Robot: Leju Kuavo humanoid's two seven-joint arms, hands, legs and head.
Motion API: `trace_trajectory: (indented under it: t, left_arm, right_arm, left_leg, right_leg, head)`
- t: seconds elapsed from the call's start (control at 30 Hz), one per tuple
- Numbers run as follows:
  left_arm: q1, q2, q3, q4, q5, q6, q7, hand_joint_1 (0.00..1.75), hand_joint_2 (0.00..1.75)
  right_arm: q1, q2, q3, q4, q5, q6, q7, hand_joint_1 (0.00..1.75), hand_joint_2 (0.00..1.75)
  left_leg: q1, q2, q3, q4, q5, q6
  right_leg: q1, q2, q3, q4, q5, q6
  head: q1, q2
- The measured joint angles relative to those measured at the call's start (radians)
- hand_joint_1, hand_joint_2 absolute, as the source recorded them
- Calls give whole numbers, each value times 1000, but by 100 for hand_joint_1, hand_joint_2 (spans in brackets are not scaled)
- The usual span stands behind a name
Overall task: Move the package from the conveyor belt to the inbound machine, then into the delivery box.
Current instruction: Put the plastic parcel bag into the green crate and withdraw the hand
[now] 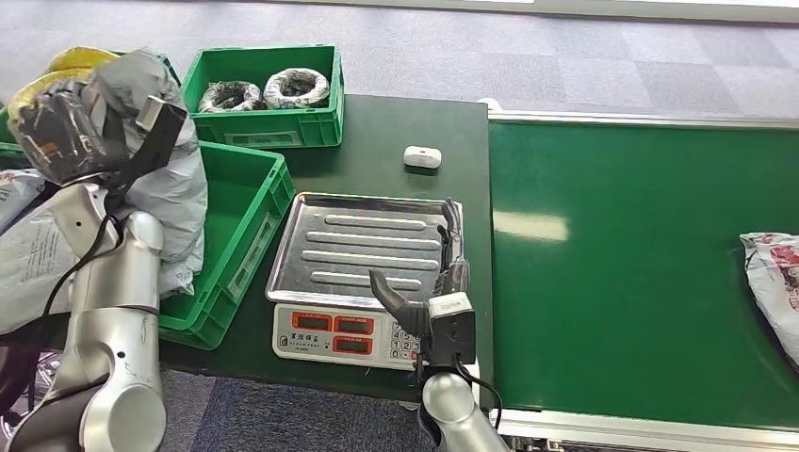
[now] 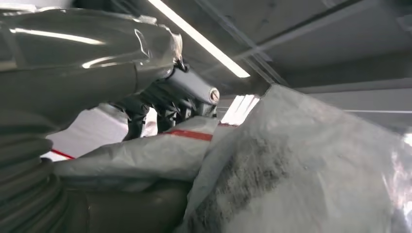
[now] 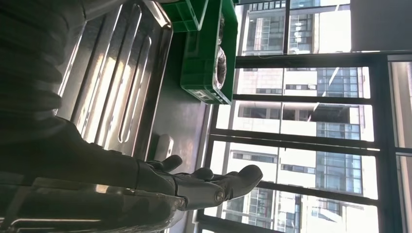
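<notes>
left robot hand [image 1: 61, 127]: closed around grey package [image 1: 174, 179], held up over green delivery box [image 1: 250, 217] | right robot hand [image 1: 435, 273]: fingers extended, nothing held, beside scale tray [image 1: 353, 240]

Scale tray [image 1: 363, 247] of ribbed, glossy bare metal; crates [image 1: 247, 202] of moulded green plastic with a slight sheen; package [image 1: 174, 179] in crinkled grey plastic film, mildly shiny; conveyor belt [image 1: 622, 273] shiny green, smooth; surface [image 1: 396, 127] dark and matt; arms polished silver metal.
</notes>
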Motion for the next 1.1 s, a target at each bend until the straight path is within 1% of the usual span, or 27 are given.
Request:
trace_trajectory:
  t: [0.1, 0.17, 0.23, 0.27, 0.3, 0.37, 0.4, 0.43, 0.53, 0.57, 0.97, 1.03, 1.1]
  left_arm:
    - [-19, 81, -15, 69, -20, 0, 154, 143, 175]
    - [-26, 126, -38, 123, -21, 0, 212, 143, 175]
    - [-27, 155, -60, 166, -21, 0, 240, 138, 175]
    - [-27, 165, -69, 182, -21, 0, 245, 129, 175]
    - [-27, 173, -76, 197, -21, 0, 249, 115, 175]
    - [-28, 182, -89, 225, -21, 0, 253, 91, 175]
    - [-27, 184, -93, 238, -21, 0, 253, 86, 175]
    - [-27, 184, -96, 247, -21, 0, 251, 72, 175]
    - [-25, 183, -101, 263, -21, 0, 243, 8, 175]
    - [-24, 183, -102, 266, -21, 0, 240, 0, 175]
    - [-6, 148, -103, 226, -9, 1, 145, 0, 175]
    - [-1, 139, -97, 207, 19, 1, 90, 0, 175]
    - [3, 117, -71, 168, 83, 2, -29, 0, 175]
  right_arm:
    - [3, 0, -2, 0, 8, 8, 7, 0, 175]
    - [4, 0, -3, -1, 16, 9, 13, 0, 175]
    - [4, 0, -3, -1, 22, 7, 18, 0, 175]
    - [4, 0, -3, -1, 24, 7, 20, 0, 175]
    - [5, 0, -3, -1, 25, 7, 23, 0, 175]
    - [6, 0, -3, -2, 26, 11, 29, 0, 175]
    - [7, 0, -3, -3, 27, 14, 32, 0, 175]
    - [7, 0, -3, -4, 27, 16, 32, 0, 175]
    - [8, 0, -4, -5, 28, 20, 32, 0, 175]
    - [8, 0, -4, -5, 28, 21, 32, 0, 175]
    - [8, -1, -4, -4, 30, 33, 31, 0, 175]
    - [8, -1, -4, -4, 31, 33, 31, 0, 175]
    - [8, -1, -5, -5, 33, 33, 31, 0, 175]
  left_leg:
    - [0, 0, 0, 0, 0, 0]
    - [1, 0, 0, 0, 0, 0]
    - [0, 0, 0, 0, 0, 0]
    - [0, 0, 0, 0, 0, 0]
    - [0, 0, 0, 0, 0, 0]
    - [0, -1, 0, 0, 0, 0]
    - [0, -1, 0, 0, 0, 0]
    - [0, -1, 0, 0, 0, 0]
    - [0, -1, 0, 0, 0, 0]
    - [0, -1, 0, 0, 0, 0]
    - [0, -1, 0, 0, 0, 0]
    - [0, -1, 0, 0, 0, 0]
    - [0, -2, -1, 0, 0, 0]
  right_leg:
    - [1, 0, 0, 0, 0, 0]
    - [1, 0, 0, 0, 0, 0]
    - [0, 0, 0, 0, 0, 0]
    - [0, 0, 0, 0, 0, 0]
    - [0, 0, 0, 0, 0, 0]
    - [0, 0, 0, 0, 0, 0]
    - [0, 0, 0, 0, 0, 0]
    - [0, 0, 0, 0, 0, 0]
    - [0, 0, 0, 0, 0, 0]
    - [0, 0, 0, 0, 0, 0]
    - [0, 0, 0, 0, 0, 0]
    - [0, 0, 0, 0, 0, 0]
    - [0, 0, 0, 0, 0, 0]
  head:
    - [0, 0]
    - [0, 0]
    - [0, 0]
    - [0, 0]
    - [1, 0]
    - [0, 0]
    - [0, 0]
    - [0, 0]
    - [0, 0]
    - [0, 0]
    - [0, 0]
    - [0, 0]
    - [0, 0]
